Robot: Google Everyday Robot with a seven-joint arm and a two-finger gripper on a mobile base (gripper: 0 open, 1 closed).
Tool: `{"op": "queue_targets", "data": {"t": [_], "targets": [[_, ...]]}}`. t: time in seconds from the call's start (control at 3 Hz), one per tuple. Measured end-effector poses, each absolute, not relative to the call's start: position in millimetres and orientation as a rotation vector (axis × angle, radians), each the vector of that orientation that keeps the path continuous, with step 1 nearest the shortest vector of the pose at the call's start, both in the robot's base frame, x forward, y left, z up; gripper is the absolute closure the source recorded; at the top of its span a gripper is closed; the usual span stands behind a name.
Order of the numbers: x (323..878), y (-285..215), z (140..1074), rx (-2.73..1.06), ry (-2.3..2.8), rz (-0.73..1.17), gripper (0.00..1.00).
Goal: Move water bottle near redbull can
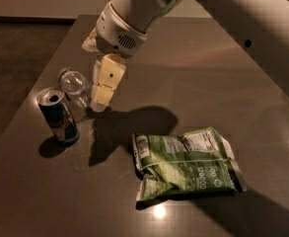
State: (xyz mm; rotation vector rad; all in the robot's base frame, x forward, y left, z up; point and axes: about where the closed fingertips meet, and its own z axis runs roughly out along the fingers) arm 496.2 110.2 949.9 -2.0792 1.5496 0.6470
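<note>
The water bottle (75, 92), clear plastic, is on the dark table right beside the redbull can (58, 115), about touching it. It looks tilted toward the can and the camera. The blue-and-silver can stands upright at the table's left side with its open top showing. My gripper (95, 90) hangs just right of the bottle, fingers pointing down. Its near cream finger (107, 80) is apart from the bottle and holds nothing. The far finger is mostly hidden behind the wrist.
A green snack bag (186, 164) lies flat at the front right of the table (193, 73). The table's left edge runs close behind the can. My white arm reaches in from the upper right.
</note>
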Motion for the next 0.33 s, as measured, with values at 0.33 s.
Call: {"op": "queue_targets", "data": {"t": [0.33], "targets": [[496.1, 110.3, 949.9, -2.079, 1.549, 0.647, 0.0]]}}
